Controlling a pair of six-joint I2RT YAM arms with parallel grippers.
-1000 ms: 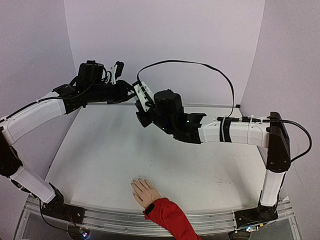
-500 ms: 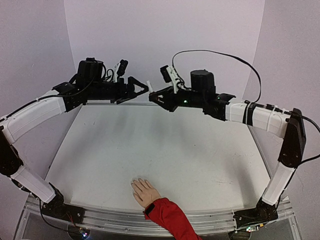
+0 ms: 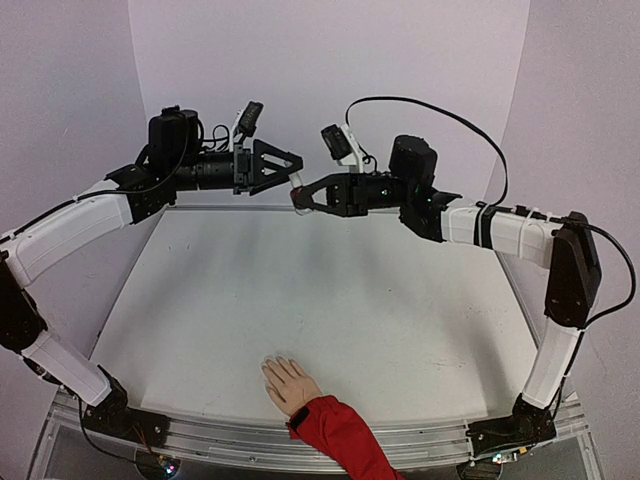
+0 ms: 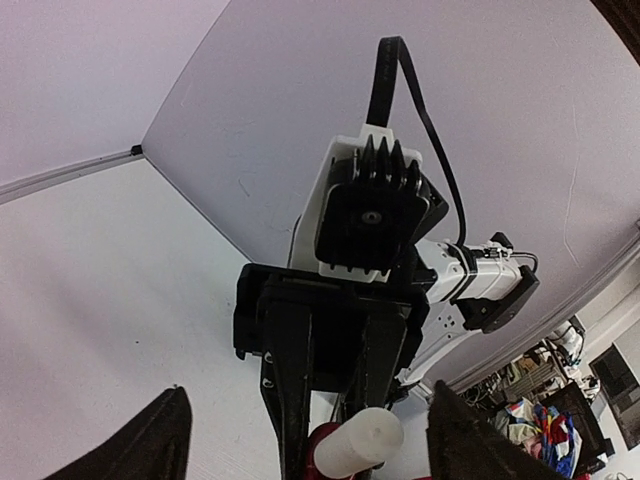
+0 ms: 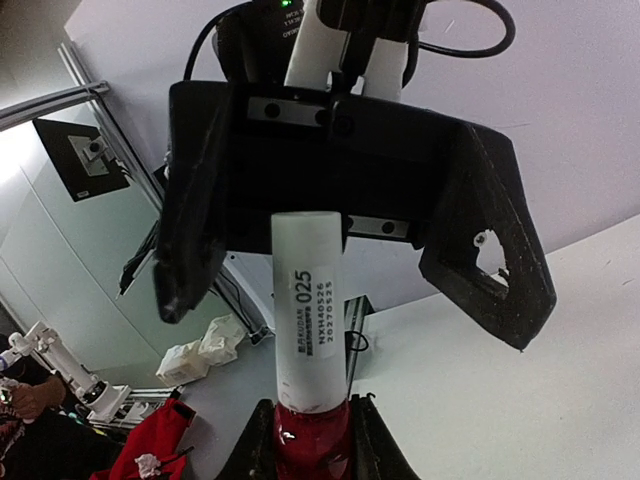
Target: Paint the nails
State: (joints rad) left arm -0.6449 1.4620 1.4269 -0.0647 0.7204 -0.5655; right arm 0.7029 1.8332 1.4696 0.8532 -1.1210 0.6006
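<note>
the polish bottle [image 5: 310,440] was clamped by the right gripper [image 3: 298,198], its white cap [image 5: 308,300] offered to the spread-open left gripper [image 3: 293,174], likely for unscrewing; the nails [image 3: 280,362] were left well apart, at the near edge of the table [image 3: 400,300].

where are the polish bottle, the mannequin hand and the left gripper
polish bottle [image 5: 308,335], right wrist view, on the white cap
mannequin hand [image 3: 288,383], top external view, back of the hand
left gripper [image 3: 296,171], top external view, midway between its fingertips
</note>
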